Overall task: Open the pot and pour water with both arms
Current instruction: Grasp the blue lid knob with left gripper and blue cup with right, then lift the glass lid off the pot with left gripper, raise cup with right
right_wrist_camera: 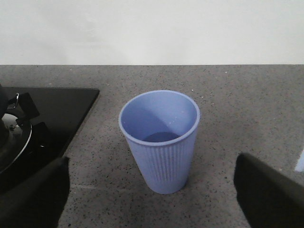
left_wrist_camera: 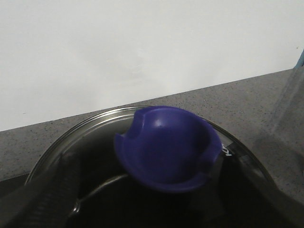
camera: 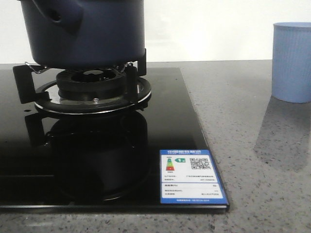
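Observation:
The dark navy pot (camera: 87, 29) stands on the gas burner (camera: 95, 85), its stubby hollow handle (camera: 60, 17) pointing forward-left. In the left wrist view its glass lid (left_wrist_camera: 95, 118) is on, with a blue bowl-shaped knob (left_wrist_camera: 166, 147) in the middle. My left gripper (left_wrist_camera: 137, 190) is open just above the lid, one dark finger (left_wrist_camera: 47, 199) wide of the knob, the other close beside it. My right gripper (right_wrist_camera: 151, 190) is open and empty over the counter, level with the pale blue ribbed cup (right_wrist_camera: 160, 142). No gripper shows in the front view.
The burner sits on a black glass hob (camera: 97, 160) with a blue label (camera: 192, 177) at its front right corner. The cup (camera: 292, 60) stands on the grey speckled counter (camera: 243, 121) right of the hob. A white wall runs behind.

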Motion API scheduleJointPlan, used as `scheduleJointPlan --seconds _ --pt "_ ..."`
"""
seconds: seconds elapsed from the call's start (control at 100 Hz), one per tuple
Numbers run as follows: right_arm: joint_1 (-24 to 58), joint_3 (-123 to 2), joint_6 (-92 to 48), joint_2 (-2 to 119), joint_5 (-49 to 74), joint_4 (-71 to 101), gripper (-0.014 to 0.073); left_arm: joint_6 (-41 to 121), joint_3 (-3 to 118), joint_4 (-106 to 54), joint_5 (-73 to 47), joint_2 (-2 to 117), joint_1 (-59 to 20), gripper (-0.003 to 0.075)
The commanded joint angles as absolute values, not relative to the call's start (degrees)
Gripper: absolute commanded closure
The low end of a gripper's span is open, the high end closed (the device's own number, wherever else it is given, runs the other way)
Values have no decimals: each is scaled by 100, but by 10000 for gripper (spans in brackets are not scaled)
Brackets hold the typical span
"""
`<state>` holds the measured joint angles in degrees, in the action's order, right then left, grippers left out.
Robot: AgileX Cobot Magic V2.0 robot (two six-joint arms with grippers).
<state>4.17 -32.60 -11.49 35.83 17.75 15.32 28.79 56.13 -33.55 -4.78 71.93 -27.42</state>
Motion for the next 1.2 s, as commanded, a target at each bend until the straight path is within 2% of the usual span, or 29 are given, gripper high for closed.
scheduleJointPlan --seconds 0.0,0.66,0.76,0.96,1.19 --pt "432 -3476 -1220 3619 1413 1514 -19 2868 5910 -3458 -109 7169 -2797 171" --pt "432 -3476 -1220 3619 1413 1514 -17 2879 6053 -3418 499 7744 -3011 178" --pt "432 -3476 -1220 3619 1413 1514 -17 2879 6053 -3418 499 7744 -3011 216" --pt "432 -3476 -1220 3619 1413 1514 -17 2879 6053 -3418 499 7744 -3011 344" --pt "432 -3476 -1220 3619 1413 1514 -17 2879 6053 -3418 512 7744 -3011 365"
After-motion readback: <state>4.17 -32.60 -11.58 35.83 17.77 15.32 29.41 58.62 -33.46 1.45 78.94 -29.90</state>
